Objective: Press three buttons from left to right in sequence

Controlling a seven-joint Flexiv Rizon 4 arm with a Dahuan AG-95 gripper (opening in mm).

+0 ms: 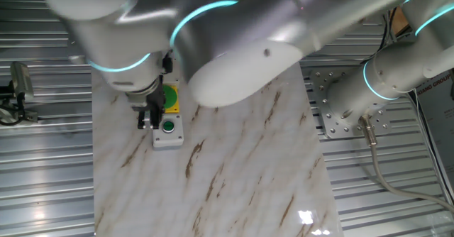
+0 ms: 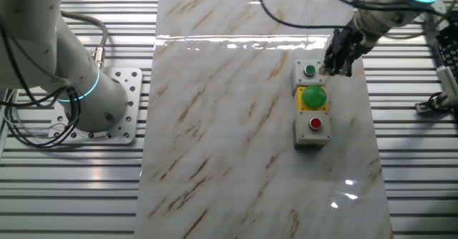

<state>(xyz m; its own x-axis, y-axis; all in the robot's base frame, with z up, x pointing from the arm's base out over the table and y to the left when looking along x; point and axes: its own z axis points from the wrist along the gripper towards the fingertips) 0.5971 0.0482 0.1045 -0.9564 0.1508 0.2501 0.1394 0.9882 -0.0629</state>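
Observation:
Three button boxes stand in a row on the marble slab. The other fixed view shows all of them: the small red button on grey, the large round green button on yellow and the small green button on grey. In one fixed view the yellow box and the small green button show, while the arm hides the red one. My gripper hangs just beside the small green button's box, tips near its edge. No view shows whether the dark fingers have a gap between them.
The arm's base plate is bolted beside the slab, with cables looping off it. Ribbed metal surrounds the slab. A small clamp-like device stands off the slab near the gripper's side.

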